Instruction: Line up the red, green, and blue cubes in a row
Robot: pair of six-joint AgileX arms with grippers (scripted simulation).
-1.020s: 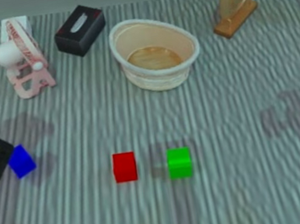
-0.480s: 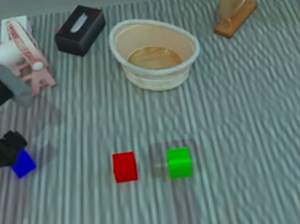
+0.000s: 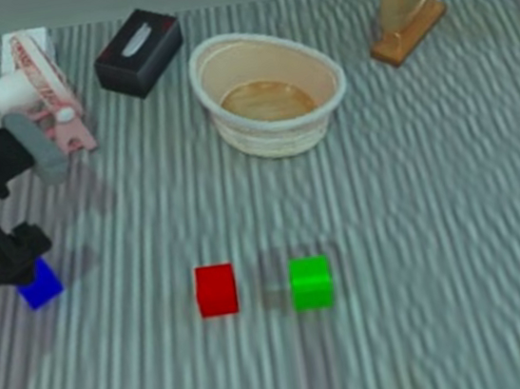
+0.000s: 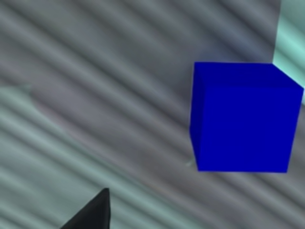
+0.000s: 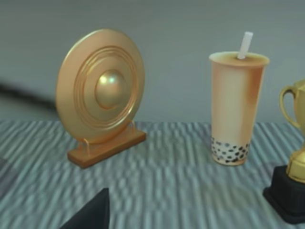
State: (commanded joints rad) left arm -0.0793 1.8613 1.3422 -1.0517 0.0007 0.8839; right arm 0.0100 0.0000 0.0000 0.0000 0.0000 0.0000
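Left gripper (image 3: 11,258) right over the blue cube (image 3: 40,284) at the tabletop's left, can't tell how open.

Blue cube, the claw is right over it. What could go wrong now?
The left claw sits over one corner of the blue cube, not its middle, so it might nudge or tip the cube instead of gripping it. The blue cube also lies far to the left of the red cube and green cube, so carrying it over could bump the red one out of line.
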